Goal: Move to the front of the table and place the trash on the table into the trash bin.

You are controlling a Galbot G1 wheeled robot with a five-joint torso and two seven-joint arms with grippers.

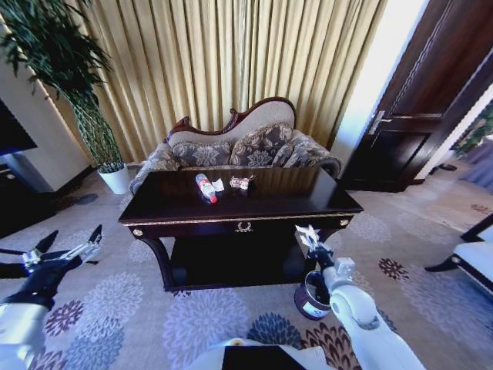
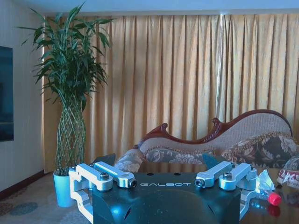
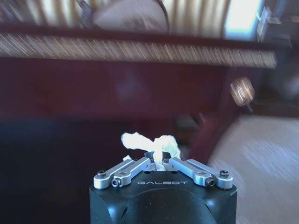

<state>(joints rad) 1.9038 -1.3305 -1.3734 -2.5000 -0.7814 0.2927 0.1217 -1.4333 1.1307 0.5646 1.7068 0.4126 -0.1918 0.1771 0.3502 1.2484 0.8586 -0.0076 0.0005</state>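
The dark glossy table [image 1: 308, 202] stands in front of me, with a gold emblem on its front edge. A clear bottle [image 1: 206, 187] with a red cap lies on it beside a white tissue [image 1: 219, 185] and a small red and white wrapper [image 1: 242, 183]. My right gripper [image 1: 311, 239] is below the table's front right edge, shut on a crumpled white tissue [image 3: 148, 143]. It is above the black trash bin [image 1: 310, 299] on the carpet. My left gripper [image 1: 72, 243] hangs open, low at the left. The left wrist view shows the left gripper [image 2: 163, 184] spread wide and the bottle's cap [image 2: 274, 199].
A patterned sofa [image 1: 231, 150] sits behind the table before gold curtains. A tall plant in a white pot [image 1: 115, 179] stands at the back left. A dark door [image 1: 408, 116] is at the right and a white bench [image 1: 477, 254] at the right edge. Flowered carpet surrounds the table.
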